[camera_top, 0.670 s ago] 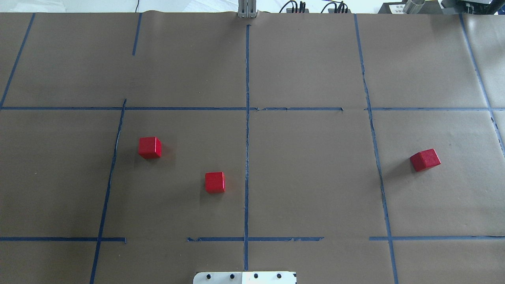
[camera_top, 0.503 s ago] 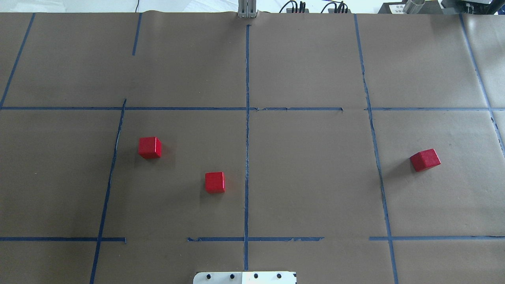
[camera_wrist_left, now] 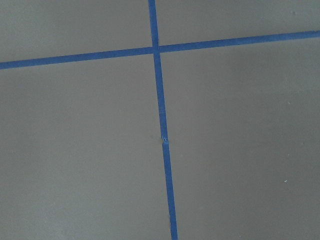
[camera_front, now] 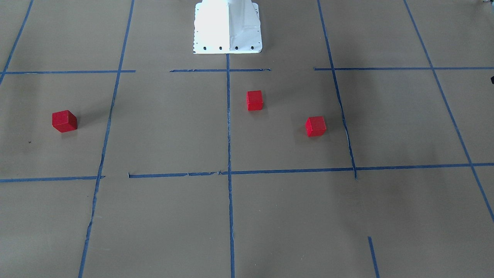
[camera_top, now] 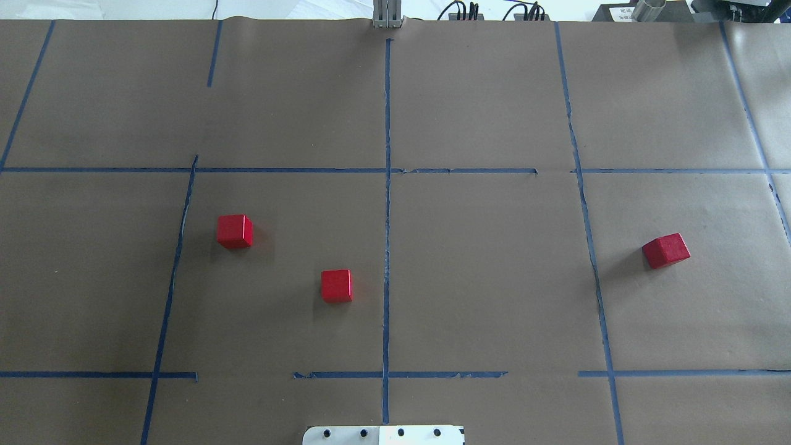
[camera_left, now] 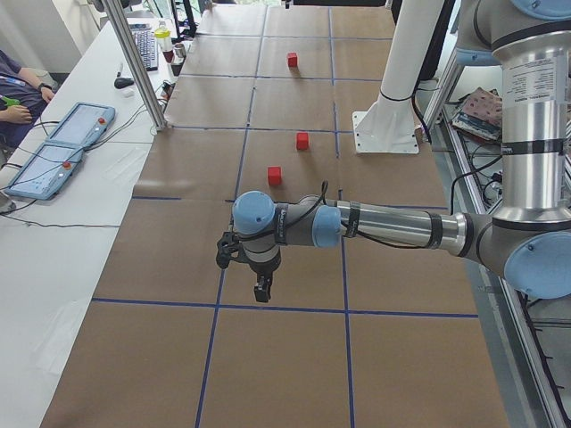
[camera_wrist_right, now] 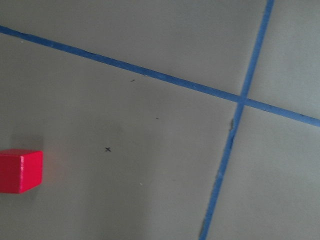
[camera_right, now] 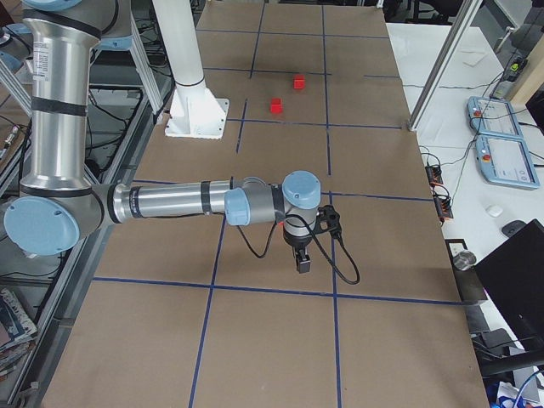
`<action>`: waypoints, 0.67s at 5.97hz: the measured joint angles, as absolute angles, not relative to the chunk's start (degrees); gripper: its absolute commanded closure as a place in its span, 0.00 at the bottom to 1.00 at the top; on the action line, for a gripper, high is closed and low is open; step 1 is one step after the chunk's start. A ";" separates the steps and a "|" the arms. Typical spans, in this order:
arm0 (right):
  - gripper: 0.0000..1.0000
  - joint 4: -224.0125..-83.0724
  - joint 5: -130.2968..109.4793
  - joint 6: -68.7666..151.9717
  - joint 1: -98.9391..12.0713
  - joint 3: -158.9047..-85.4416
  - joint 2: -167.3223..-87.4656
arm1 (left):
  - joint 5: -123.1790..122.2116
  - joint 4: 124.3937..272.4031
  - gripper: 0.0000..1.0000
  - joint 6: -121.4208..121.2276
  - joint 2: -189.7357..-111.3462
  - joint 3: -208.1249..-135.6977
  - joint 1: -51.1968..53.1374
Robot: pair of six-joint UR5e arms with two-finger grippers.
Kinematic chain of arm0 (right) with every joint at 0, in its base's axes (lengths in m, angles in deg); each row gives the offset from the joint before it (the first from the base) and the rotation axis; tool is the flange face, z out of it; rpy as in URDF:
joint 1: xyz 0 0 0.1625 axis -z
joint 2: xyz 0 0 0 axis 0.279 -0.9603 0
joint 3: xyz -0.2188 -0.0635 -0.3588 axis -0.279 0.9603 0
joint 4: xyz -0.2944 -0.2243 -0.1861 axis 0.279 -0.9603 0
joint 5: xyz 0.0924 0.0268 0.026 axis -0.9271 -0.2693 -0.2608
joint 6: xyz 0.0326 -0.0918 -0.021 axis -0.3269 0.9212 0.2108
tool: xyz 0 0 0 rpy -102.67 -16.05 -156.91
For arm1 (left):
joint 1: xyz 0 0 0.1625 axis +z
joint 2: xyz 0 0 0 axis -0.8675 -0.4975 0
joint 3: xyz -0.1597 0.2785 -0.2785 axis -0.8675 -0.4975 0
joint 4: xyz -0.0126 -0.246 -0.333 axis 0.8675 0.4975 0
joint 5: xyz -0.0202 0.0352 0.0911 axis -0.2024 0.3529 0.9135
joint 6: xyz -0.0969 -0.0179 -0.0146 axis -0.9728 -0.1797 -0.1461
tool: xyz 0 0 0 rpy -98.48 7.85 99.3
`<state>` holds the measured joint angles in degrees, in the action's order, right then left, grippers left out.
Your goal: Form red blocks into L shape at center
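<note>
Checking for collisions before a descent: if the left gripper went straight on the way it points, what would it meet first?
The left gripper points down, so it would likely meet the bare brown paper first, near a blue tape crossing; its wrist view shows nothing else below.

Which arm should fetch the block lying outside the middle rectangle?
Right. The stray block lies on the robot's right, outside the center, and the right wrist view shows it close by.

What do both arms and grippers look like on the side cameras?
Both the left arm and right arm are silver tubes with pale blue joint caps and black rings. The left gripper and right gripper are small and black, each with a looping black cable.
</note>
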<state>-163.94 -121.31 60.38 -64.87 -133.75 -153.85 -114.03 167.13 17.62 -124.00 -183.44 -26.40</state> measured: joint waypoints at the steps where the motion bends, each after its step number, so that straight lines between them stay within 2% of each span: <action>1: 0.00 -163.85 -121.63 53.94 -59.86 -137.04 -152.96 | -114.04 167.12 0.00 17.62 -123.91 -183.61 -26.40; 4: 0.00 -157.01 -117.76 36.10 -44.97 -140.73 -151.09 | -114.04 167.11 0.00 17.62 -123.83 -183.71 -26.41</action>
<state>-157.01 -117.76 36.10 -44.97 -140.73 -151.09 -114.04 167.11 17.62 -123.83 -183.71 -26.41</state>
